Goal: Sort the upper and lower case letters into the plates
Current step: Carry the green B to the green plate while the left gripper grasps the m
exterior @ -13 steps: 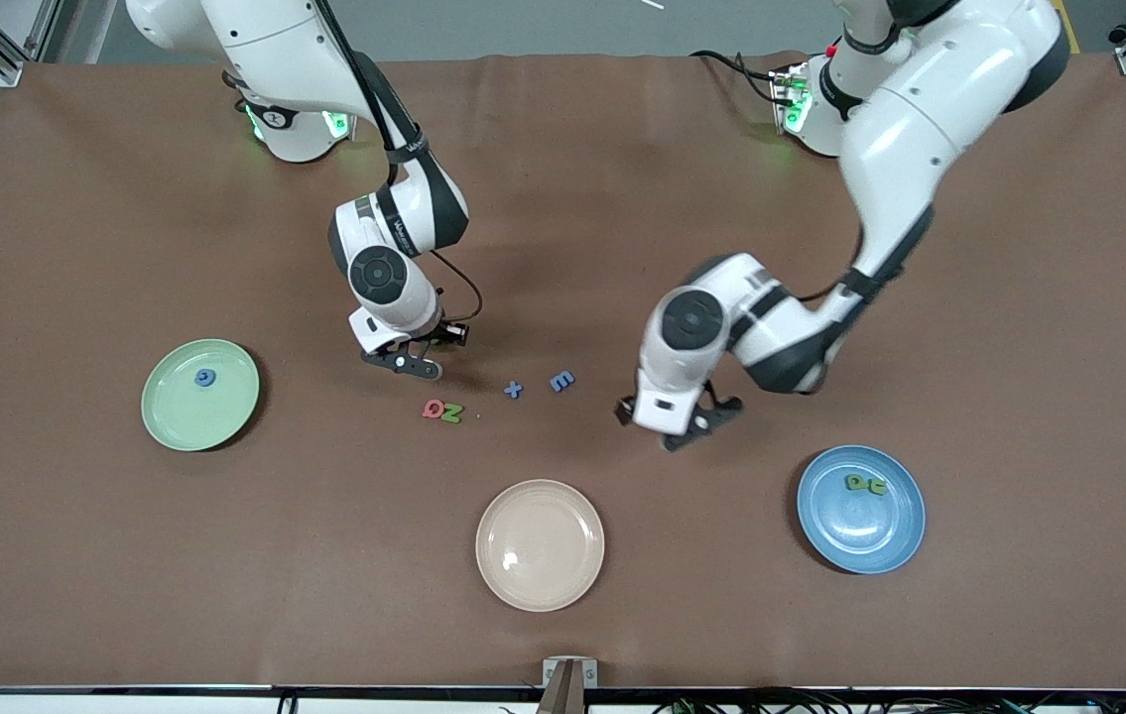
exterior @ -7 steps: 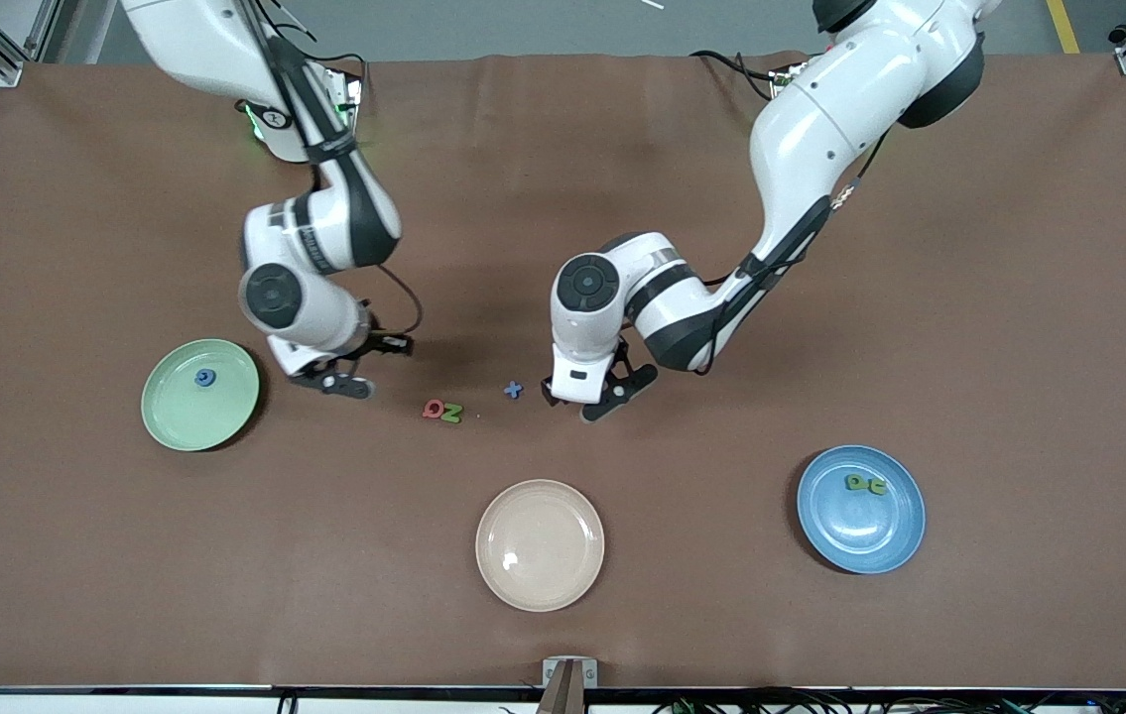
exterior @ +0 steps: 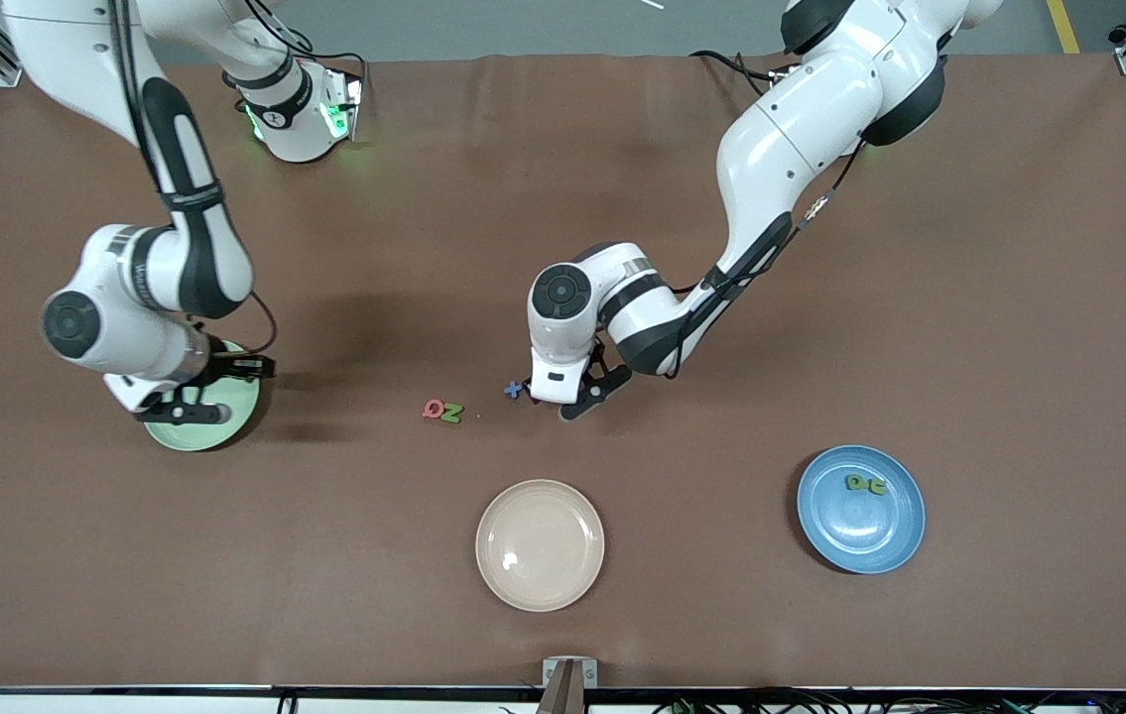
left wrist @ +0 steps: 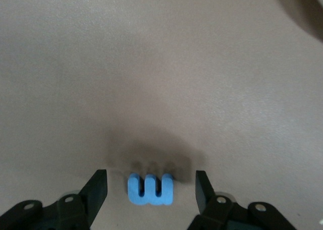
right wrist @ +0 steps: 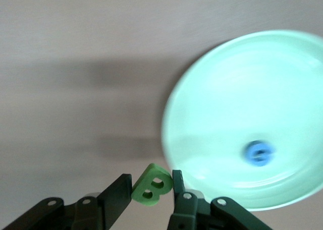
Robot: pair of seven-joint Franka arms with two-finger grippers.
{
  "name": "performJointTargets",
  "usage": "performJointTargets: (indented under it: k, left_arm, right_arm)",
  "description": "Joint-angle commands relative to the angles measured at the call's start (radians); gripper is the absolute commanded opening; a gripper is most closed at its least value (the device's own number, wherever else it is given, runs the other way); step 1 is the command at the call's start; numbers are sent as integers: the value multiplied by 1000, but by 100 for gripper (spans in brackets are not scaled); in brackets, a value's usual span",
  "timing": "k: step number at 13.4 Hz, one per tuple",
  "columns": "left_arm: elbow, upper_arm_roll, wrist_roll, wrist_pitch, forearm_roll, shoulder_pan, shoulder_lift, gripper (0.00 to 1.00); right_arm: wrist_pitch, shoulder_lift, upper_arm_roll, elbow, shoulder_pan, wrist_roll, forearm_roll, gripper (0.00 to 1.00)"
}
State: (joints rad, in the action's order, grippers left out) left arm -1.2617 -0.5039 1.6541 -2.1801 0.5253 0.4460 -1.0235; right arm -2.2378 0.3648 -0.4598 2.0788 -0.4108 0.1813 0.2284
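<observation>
I see a matt brown cloth-like cover on the counter (exterior: 920, 297), faintly wrinkled. The cream plate (exterior: 540, 544) shows a small glossy glint; the blue letter (left wrist: 150, 189) looks like smooth matt foam or plastic.

right end effector (exterior: 187, 409): over the pale green plate (exterior: 225, 426), covering most of it
left end effector (exterior: 572, 397): low at the desk (exterior: 1019, 297), just beside the blue X (exterior: 513, 390)
red Q (exterior: 434, 409): touching the green Z (exterior: 452, 413)
blue plate (exterior: 860, 540): two green letters (exterior: 864, 484) in it
cream plate (exterior: 540, 544): nearest the camera
</observation>
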Motion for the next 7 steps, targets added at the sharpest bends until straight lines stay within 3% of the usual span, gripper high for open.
performJointTargets:
  k: [1,4,7]
  left_arm:
    - [28,25,6,-7,-18,28,-13,70]
    - [24,25,6,-9,-37,30,-15,65]
    - [24,27,3,-10,-42,28,-15,45]
  right_arm:
    - [-46,14,12,17,78,90,-34,20]
    - [-89,34,15,53,95,104,-32,21]
    - [-140,72,18,67,90,101,-24,22]
